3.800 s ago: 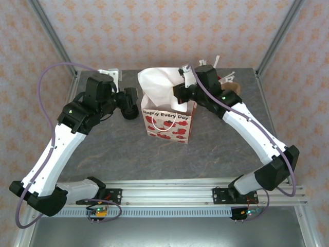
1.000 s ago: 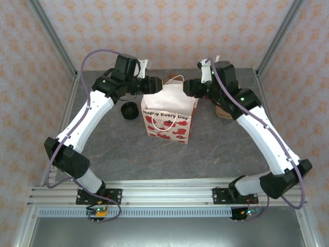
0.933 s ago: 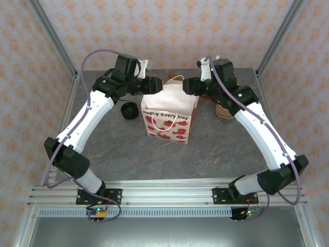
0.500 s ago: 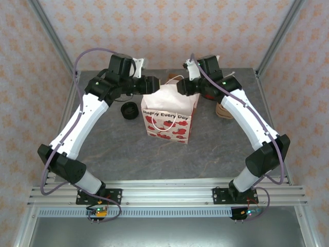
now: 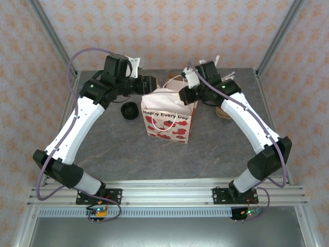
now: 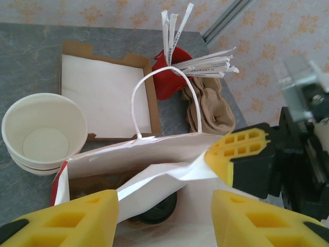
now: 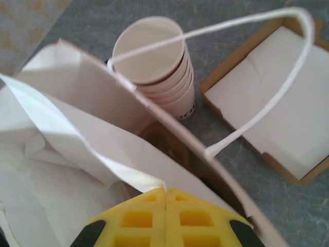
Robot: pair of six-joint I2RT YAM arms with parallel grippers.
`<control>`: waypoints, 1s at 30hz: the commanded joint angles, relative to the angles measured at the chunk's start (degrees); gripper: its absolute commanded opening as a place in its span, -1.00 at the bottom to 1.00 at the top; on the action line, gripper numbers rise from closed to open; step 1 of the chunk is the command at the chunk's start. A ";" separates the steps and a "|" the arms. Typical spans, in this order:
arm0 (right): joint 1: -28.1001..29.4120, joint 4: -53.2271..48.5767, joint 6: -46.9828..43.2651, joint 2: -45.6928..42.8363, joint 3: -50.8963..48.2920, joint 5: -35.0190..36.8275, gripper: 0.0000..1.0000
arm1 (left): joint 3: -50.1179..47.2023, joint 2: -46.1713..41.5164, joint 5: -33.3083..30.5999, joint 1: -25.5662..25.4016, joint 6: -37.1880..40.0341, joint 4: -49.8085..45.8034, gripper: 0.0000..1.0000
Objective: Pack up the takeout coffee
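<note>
The takeout coffee (image 6: 160,211) sits inside the white gift bag (image 5: 167,122); only part of its black lid shows under crumpled white tissue paper (image 6: 154,177). My right gripper (image 7: 165,189) is shut, pinching a fold of that tissue at the bag's right rim (image 5: 181,95). One of its yellow fingers (image 6: 239,154) also shows in the left wrist view. My left gripper (image 6: 164,201) hovers open over the bag's mouth at its back left corner (image 5: 150,85), its fingers wide apart on either side of the tissue.
Behind the bag stand a stack of lidless cups (image 6: 43,131), a flat cardboard box of napkins (image 6: 105,92), a red holder with wrapped straws (image 6: 172,77) and brown sleeves (image 6: 211,110). A stack of black lids (image 5: 128,110) lies left of the bag, whose white handle (image 7: 257,77) arches up.
My right gripper has moved lower over the bag's rim, still closed on the tissue paper. The tissue, earlier standing tall out of the bag, now lies low. The left arm moved right, toward the bag.
</note>
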 commanded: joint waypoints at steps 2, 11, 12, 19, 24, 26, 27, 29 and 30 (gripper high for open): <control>1.52 -4.42 -2.04 -1.23 -0.36 3.63 -0.90 | -1.34 -2.33 -1.74 -0.09 1.48 -0.49 0.03; 3.46 -9.64 -2.86 2.08 3.67 10.50 -0.83 | -2.19 -2.61 -1.75 -0.13 1.44 -0.39 0.04; 3.49 -10.12 -2.96 2.02 3.87 10.98 -0.80 | -2.23 -2.68 -1.83 -0.13 1.49 -0.47 0.04; 3.55 -12.57 -3.49 0.82 4.33 10.30 -0.63 | -2.67 -2.83 -2.02 -0.09 1.70 -0.66 0.05; 3.62 -11.99 -3.23 -1.88 3.97 8.73 -0.42 | -2.64 -3.17 -2.37 -0.15 1.93 -0.92 0.05; 3.57 -11.70 -3.03 -2.98 3.81 8.01 -0.33 | -2.58 -3.26 -2.51 -0.15 2.08 -1.11 0.06; 3.56 -11.47 -2.92 -3.85 3.87 7.64 -0.30 | -2.66 -3.33 -2.59 -0.13 2.15 -1.14 0.06; 3.55 -10.87 -2.57 -5.30 3.62 7.23 -0.24 | -2.63 -3.47 -2.71 -0.15 2.27 -1.33 0.06; 3.58 -10.43 -2.41 -6.27 3.38 7.06 -0.20 | -2.58 -3.56 -2.96 -0.11 2.36 -1.44 0.06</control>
